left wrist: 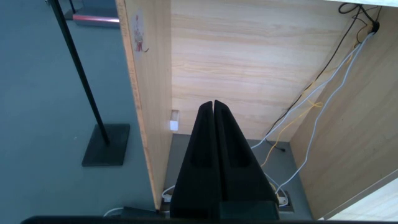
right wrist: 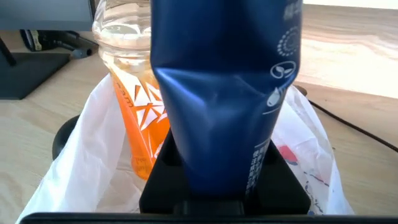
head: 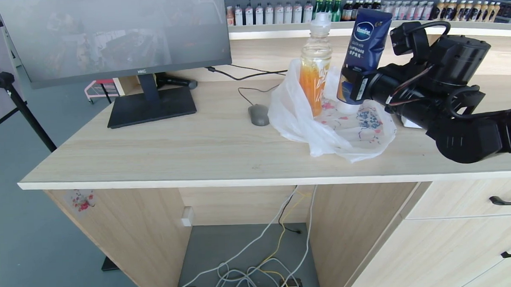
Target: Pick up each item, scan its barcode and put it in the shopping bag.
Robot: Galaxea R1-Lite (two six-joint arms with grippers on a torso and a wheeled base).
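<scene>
Shopping bag (head: 297, 121) lies open on the desk (head: 175, 150), back from the front edge, free top to its left. The right arm sits level, the right end effector (head: 355, 88) clamped on the upright lotion tube (head: 366, 42) over the bag, beside the orange bottle (head: 316, 69) inside. The left end effector (left wrist: 214, 107) hangs closed near the desk's side panel.
</scene>
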